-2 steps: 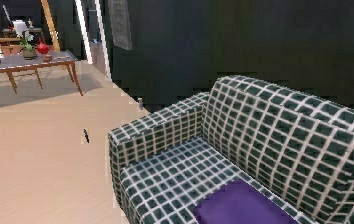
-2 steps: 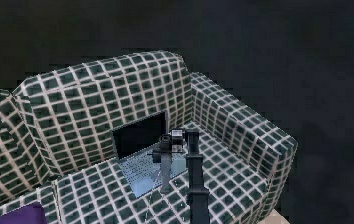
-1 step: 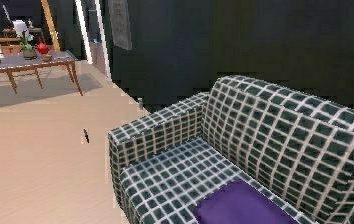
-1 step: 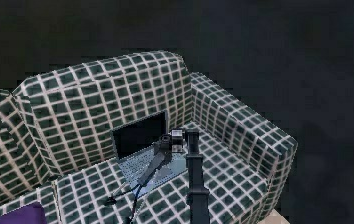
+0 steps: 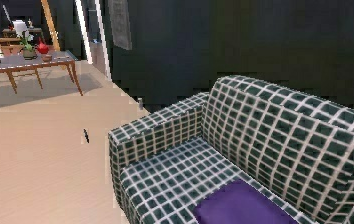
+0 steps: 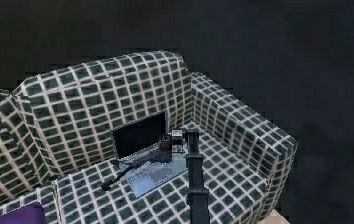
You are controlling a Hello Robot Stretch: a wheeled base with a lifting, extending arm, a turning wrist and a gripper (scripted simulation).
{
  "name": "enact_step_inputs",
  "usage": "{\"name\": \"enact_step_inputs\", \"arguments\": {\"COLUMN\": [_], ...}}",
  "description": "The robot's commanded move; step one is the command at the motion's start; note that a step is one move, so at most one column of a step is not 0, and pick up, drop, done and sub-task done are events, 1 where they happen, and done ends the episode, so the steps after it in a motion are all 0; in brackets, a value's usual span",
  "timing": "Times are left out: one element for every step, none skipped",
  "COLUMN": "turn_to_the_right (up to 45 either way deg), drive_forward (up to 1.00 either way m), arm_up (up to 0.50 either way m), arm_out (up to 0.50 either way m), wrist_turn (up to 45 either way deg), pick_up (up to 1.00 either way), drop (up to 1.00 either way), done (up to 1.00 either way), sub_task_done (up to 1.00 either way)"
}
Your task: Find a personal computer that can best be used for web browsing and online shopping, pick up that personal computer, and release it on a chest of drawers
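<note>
One laptop on the sofa seat, my pincer at it

One open laptop (image 6: 140,137) lies on the sofa (image 6: 85,100) seat, its screen upright toward the backrest, near the right armrest. My arm (image 6: 196,185) rises in front of it, and my pincer (image 6: 130,168) sits at the laptop's keyboard side. Whether it grasps anything, I cannot tell. The sofa is dark green with a white grid, and a purple cushion (image 5: 240,212) lies on its seat, left of the laptop. Behind the sofa stands a dark wall (image 5: 215,40). Ahead, pale floor (image 5: 45,130) runs to a far-left table (image 5: 30,62) bearing a plant (image 5: 27,40) with a red thing (image 5: 42,47) just beside it.
</note>
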Motion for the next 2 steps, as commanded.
{"name": "enact_step_inputs", "arguments": {"turn_to_the_right": [0.0,0.0], "drive_forward": [0.0,0.0], "arm_up": [0.0,-0.3], "arm_out": [0.0,0.0], "wrist_turn": [33.0,0.0], "pick_up": [0.0,0.0], "drop": [0.0,0.0], "done": [0.0,0.0], "sub_task_done": [0.0,0.0]}}
